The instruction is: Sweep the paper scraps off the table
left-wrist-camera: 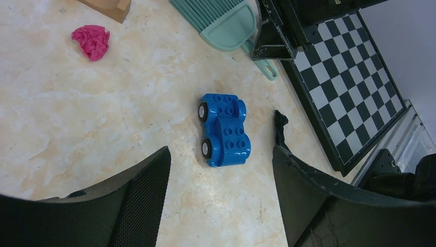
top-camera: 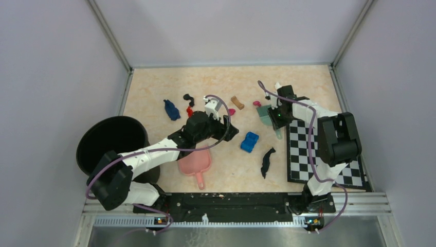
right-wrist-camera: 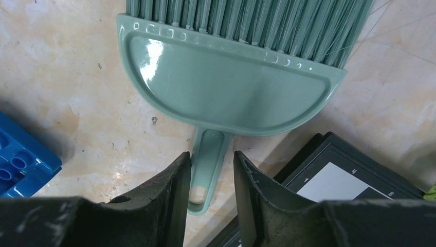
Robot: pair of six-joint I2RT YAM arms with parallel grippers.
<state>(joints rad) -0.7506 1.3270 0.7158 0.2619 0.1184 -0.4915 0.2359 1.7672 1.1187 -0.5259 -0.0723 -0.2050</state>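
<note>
R pincer [right-wrist-camera: 211,155] straddles handle of green brush [right-wrist-camera: 226,82].

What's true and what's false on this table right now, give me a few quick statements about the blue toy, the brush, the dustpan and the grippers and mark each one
The blue toy lies on the chequered board. False: it lies on the table, beside the board.
The right gripper straddles the handle of the green brush. True.
The left gripper holds the pink dustpan. False: it is open and empty; the dustpan lies on the table.
A magenta paper scrap lies on the table. True.
</note>
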